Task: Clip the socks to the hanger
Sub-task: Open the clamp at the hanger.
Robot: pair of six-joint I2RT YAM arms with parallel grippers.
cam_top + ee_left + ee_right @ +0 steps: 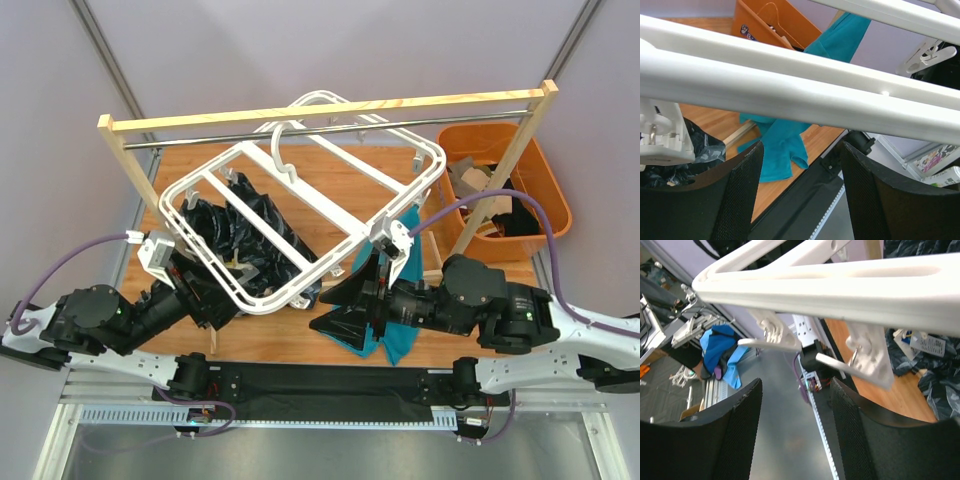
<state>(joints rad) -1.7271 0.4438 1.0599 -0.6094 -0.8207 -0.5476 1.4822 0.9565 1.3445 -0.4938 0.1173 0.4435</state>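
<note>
Left gripper (800, 150) jaws spread wide, nothing betw. them; white hanger (790, 85) bar just beyond tips. Right gripper (795, 385) likewise released, clip (875, 360) near. Teal sock (395, 340) drapes fr. hanger corner to table (280, 345) (clipped? can't tell).

Pale lilac walls (200, 60) enclose a wooden table (190, 165) with an orange bin (490, 138)

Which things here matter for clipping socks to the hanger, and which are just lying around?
For the job: white hanger, teal sock, hanger clip.
Lying about: dark glossy cloth, orange bin, wooden rack.
</note>
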